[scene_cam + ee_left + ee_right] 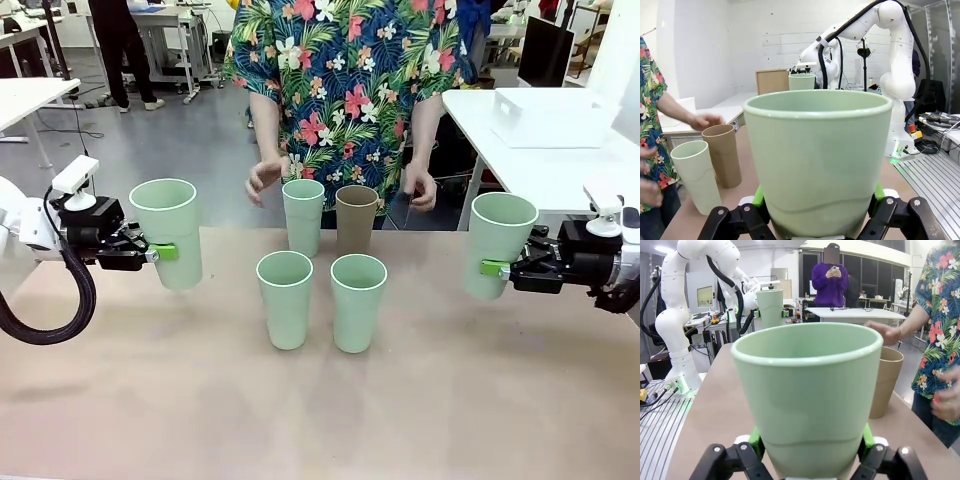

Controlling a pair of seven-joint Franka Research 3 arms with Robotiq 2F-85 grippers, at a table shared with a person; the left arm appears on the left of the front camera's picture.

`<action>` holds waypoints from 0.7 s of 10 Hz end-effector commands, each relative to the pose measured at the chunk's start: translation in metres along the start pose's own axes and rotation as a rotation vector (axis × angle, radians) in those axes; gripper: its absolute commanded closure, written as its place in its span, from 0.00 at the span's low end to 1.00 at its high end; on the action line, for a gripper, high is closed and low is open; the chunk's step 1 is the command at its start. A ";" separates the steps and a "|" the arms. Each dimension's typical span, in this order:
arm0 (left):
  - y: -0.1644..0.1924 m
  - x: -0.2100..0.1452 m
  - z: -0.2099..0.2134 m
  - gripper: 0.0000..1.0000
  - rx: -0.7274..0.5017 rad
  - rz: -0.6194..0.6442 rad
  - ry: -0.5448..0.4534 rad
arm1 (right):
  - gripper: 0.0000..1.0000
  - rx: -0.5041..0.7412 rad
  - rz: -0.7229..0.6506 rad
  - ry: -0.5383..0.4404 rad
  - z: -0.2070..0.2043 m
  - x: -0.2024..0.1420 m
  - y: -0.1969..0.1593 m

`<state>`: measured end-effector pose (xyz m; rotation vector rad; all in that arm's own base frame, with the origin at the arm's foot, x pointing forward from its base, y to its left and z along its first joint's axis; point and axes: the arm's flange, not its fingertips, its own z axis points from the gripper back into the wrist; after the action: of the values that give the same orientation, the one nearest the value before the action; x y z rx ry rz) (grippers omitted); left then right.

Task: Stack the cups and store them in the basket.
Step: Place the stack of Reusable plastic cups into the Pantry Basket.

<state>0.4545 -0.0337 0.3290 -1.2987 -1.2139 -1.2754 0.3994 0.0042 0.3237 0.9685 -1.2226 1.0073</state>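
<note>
Left of the brown-taupe cup [356, 217], the left hand [168, 254] clamps a mint-green cup [167, 215] aloft; right of it, the right hand [490, 268] clamps a second mint-green cup [502, 225].

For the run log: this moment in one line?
left hand: shut on left mint cup | right hand: shut on right mint cup | table: three mint cups, brown cup, upright | basket: side table

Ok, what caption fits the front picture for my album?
Left gripper holds the left cup, right gripper the right cup; four cups stand between them.
</note>
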 end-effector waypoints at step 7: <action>0.001 0.003 0.000 0.14 -0.001 -0.007 0.000 | 0.14 0.004 0.002 -0.007 0.000 0.001 0.000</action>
<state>0.4545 -0.0337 0.3290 -1.2987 -1.2139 -1.2754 0.3994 0.0042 0.3237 0.9685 -1.2226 1.0073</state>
